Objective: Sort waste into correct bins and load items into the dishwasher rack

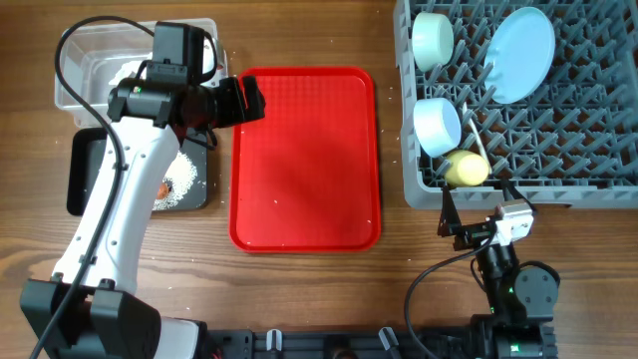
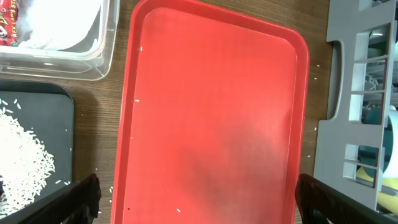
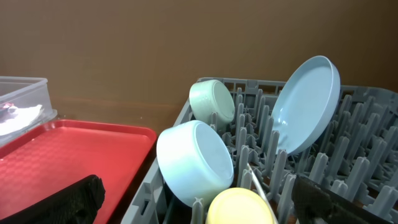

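Observation:
The grey dishwasher rack [image 1: 598,170] holds the pale blue plate [image 1: 523,55], mint-green bowl [image 1: 433,38], pale blue bowl [image 1: 437,125], yellow cup [image 1: 465,169] and white spoon [image 1: 477,135]. The clear tub [image 1: 80,60] holds crumpled white-and-red wrapper paper [image 2: 9,25]. The black tray [image 1: 85,170] holds rice [image 1: 184,175] and a carrot piece [image 1: 162,187]. My left gripper [image 1: 254,100] is open and empty above the red tray's left edge. My right gripper [image 1: 478,202] is open and empty at the rack's front edge, facing the cup [image 3: 241,206] and blue bowl [image 3: 196,162].
The flat red tray [image 1: 304,160] lies between the bins and the rack, with a few stray rice grains on it [image 2: 177,210]. A few grains lie on the wooden table beside it. The left arm hides part of the black tray.

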Motion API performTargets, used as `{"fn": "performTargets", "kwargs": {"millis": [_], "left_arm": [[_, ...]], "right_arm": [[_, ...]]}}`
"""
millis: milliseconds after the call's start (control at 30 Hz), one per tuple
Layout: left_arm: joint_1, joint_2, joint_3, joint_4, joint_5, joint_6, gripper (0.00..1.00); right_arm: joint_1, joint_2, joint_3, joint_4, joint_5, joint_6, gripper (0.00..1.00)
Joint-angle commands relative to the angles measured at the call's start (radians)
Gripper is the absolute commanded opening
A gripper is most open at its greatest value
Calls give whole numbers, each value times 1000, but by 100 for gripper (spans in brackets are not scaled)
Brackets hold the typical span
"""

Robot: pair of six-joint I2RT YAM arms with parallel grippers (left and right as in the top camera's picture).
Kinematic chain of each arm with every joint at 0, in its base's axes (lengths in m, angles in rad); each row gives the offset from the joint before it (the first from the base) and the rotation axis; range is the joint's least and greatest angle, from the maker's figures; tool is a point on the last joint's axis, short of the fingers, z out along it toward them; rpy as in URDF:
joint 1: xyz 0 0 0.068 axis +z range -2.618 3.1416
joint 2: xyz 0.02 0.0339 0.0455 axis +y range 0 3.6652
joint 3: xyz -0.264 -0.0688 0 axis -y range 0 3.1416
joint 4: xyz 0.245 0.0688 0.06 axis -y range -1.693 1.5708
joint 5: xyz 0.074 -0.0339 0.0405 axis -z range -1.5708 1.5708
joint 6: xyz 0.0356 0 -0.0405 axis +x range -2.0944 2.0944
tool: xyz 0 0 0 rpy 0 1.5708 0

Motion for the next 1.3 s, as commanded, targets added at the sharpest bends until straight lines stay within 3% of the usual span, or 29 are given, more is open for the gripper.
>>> {"fn": "performTargets", "kwargs": {"millis": [0, 333, 500, 667, 800, 1033, 1267], "left_arm": [[-4, 10, -2, 3, 9, -9, 100], [-4, 10, -2, 3, 6, -2, 100], [-2, 9, -2, -40, -49, 26, 100], [-10, -9, -14, 12, -107, 25, 100], [-29, -74, -135, 253, -160, 26, 100], [-26, -323, -571, 692, -159, 21, 100], [5, -670, -986, 908, -159, 21, 100]], "right_arm": [[-2, -14, -6, 8, -24, 2, 100], [-2, -5, -6, 8, -24, 1, 100], [-2, -5, -6, 8, -24, 1, 100], [-2, -5, -6, 8, -24, 2, 100], [-2, -5, -6, 8, -24, 1, 100], [-2, -5, -6, 8, -24, 1, 100], [-2, -5, -6, 8, -24, 2, 100]]}}
